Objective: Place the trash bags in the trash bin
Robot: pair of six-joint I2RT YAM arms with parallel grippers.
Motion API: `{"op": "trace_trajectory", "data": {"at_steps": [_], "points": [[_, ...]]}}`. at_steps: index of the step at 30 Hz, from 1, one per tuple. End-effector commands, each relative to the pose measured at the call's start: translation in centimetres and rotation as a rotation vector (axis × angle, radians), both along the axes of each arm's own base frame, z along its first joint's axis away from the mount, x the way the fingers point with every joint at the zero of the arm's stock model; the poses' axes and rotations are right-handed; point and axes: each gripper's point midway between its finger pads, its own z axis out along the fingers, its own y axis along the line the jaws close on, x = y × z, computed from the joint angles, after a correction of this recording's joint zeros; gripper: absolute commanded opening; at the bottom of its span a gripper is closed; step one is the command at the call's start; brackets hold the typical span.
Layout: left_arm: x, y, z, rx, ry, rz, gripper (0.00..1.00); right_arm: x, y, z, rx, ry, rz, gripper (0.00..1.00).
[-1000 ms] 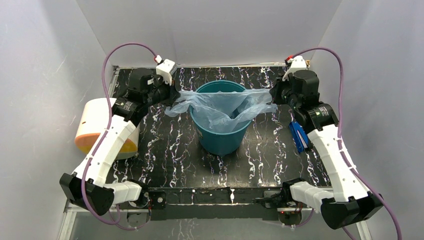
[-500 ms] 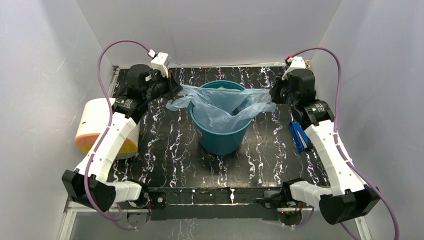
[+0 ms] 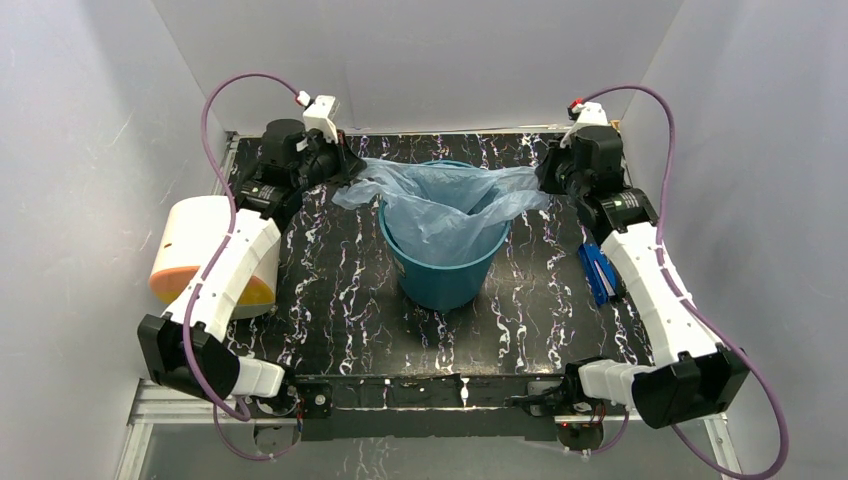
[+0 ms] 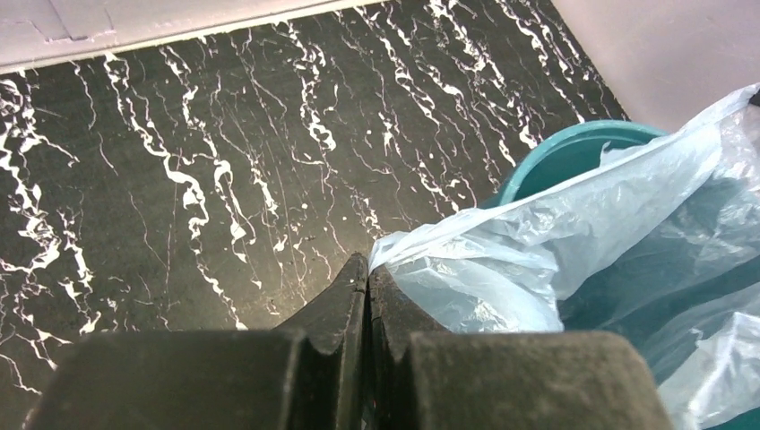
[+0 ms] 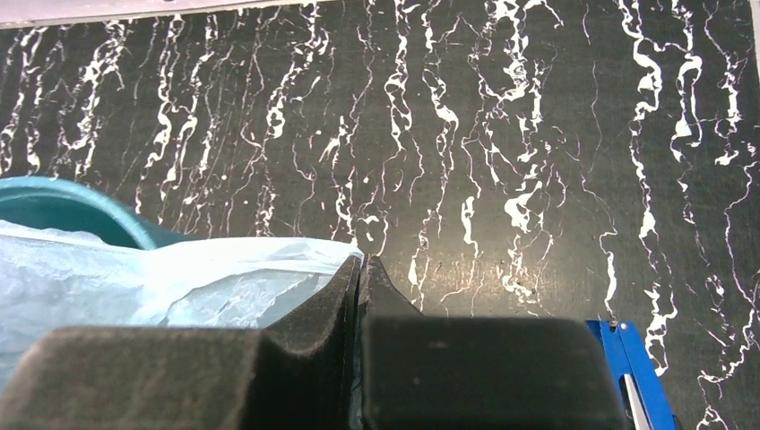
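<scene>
One bag (image 3: 440, 212) shifted back; one bin (image 3: 440, 282).

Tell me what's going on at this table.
Two robot arms are putting a light-blue trash bag into the teal trash bin. The left gripper and the right gripper each pinch one end, holding it stretched across the bin's mouth. Its middle sags inside, and both held ends reach past the rim.
</scene>
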Motion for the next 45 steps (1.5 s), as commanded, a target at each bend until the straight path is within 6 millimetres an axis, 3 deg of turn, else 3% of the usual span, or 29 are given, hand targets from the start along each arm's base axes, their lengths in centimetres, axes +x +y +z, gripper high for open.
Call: {"op": "trace_trajectory", "data": {"at_steps": [1,6,12,16,22,26,30,34,40,45], "points": [[0.6,0.3,-1.1,-0.048,0.005,0.021,0.0,2.0,-0.5,-0.2,0.023,-0.005,-0.034,0.1],[-0.6,-0.1,-3.7,-0.099,0.048,-0.011,0.0,1.2,-0.1,-4.5,0.073,0.12,-0.005,0.11],[-1.3,-0.8,-4.2,-0.145,0.066,-0.041,0.0,0.4,0.4,-5.2,0.1,0.146,0.036,0.13],[-1.1,-0.8,-1.9,-0.169,-0.009,-0.047,0.0,0.8,0.2,-2.9,0.104,0.083,0.029,0.12],[-0.1,0.1,2.7,-0.142,-0.146,-0.016,0.0,1.8,-1.0,2.9,0.118,-0.112,-0.035,0.09],[1.1,0.6,3.5,-0.123,-0.168,0.02,0.0,2.8,-1.1,3.3,0.13,-0.128,-0.049,0.08],[2.2,1.0,2.3,-0.134,-0.145,0.052,0.0,3.9,-1.6,1.1,0.135,-0.07,-0.089,0.07],[2.4,0.4,-1.2,-0.149,-0.046,0.028,0.0,4.2,-1.2,-2.0,0.151,0.015,-0.072,0.08],[-0.3,-0.4,-6.2,-0.149,0.089,-0.047,0.0,2.0,0.1,-6.2,0.164,0.164,0.007,0.12],[-2.0,0.2,-6.9,-0.155,0.099,-0.024,0.03,0.4,-0.4,-7.2,0.162,0.178,-0.007,0.17]]}}
